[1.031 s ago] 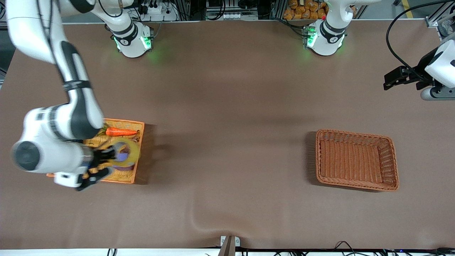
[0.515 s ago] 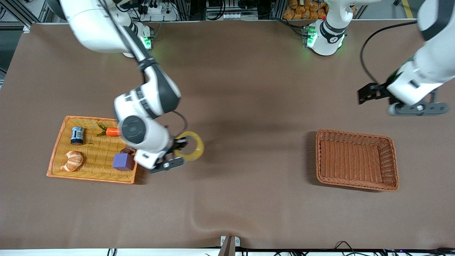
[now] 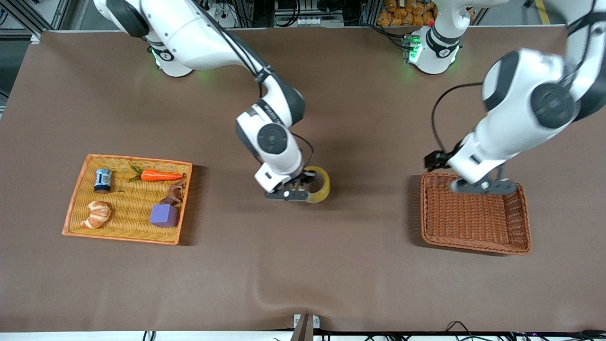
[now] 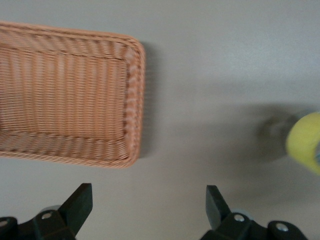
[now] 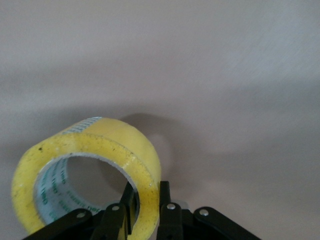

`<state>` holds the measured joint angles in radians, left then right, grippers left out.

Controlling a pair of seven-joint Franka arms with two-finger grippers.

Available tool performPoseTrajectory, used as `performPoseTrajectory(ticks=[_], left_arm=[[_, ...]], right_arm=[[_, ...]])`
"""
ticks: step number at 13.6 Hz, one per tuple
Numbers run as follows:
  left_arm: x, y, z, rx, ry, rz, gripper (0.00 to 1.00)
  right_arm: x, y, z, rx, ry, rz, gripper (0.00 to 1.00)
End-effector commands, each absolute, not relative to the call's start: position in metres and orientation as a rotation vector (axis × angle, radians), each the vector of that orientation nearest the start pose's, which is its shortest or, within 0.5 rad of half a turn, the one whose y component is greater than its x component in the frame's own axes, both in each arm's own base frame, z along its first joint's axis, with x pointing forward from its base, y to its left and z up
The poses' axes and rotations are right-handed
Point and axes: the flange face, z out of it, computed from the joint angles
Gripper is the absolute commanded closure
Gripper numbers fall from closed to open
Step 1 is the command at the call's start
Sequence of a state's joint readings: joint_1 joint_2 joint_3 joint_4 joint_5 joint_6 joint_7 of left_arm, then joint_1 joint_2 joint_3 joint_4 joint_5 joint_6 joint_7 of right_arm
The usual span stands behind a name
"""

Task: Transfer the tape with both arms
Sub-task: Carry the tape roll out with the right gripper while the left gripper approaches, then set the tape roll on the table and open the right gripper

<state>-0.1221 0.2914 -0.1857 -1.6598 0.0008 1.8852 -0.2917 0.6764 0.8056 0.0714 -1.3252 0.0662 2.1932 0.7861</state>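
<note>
Right gripper (image 3: pixel 303 185): pinches the wall of the translucent yellow ring-shaped tape roll (image 3: pixel 318 184), one finger inside the ring, holding it above bare brown desk (image 3: pixel 303 265) between the two baskets.
Left gripper (image 4: pixel 145 210): fingers spread, empty, over the rim of the brown wicker basket (image 3: pixel 475 213) on the side facing the tape.
Handover: likely needs the free arc of the ring presented, clear of the right gripper's fingers.
Room: open desk around the tape; the orange flat wicker tray (image 3: pixel 127 199) lies well apart from it.
</note>
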Motion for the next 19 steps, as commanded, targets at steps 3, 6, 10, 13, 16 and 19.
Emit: performPoseTrajectory(ticks=[3,6,10,13,16,19], left_arm=[[0.605,-0.26,0.371,-3.16,-0.22,0.122,0.0],[0.597,-0.31,0.344,-3.166,-0.443,0.065,0.0],[0.583,-0.378,0.294,-3.2,-0.576,0.022,0.0],[0.556,-0.413,0.26,-3.167,-0.509,0.033,0.0],[0.55,-0.419,0.242,-3.155,-0.466,0.035,0.0],[0.544,-0.431,0.211,-3.186,-0.448,0.024,0.12]], right_arm=[[0.582,0.477,0.289,-3.004,0.265,-0.012,0.0],[0.621,0.406,0.321,-3.048,0.191,0.04,0.0],[0.67,0.257,0.335,-3.078,-0.207,0.262,0.0],[0.676,0.163,0.353,-3.061,-0.196,0.348,0.0],[0.657,0.069,0.401,-3.042,-0.228,0.293,0.0],[0.621,0.021,0.45,-3.094,-0.166,0.223,0.0]])
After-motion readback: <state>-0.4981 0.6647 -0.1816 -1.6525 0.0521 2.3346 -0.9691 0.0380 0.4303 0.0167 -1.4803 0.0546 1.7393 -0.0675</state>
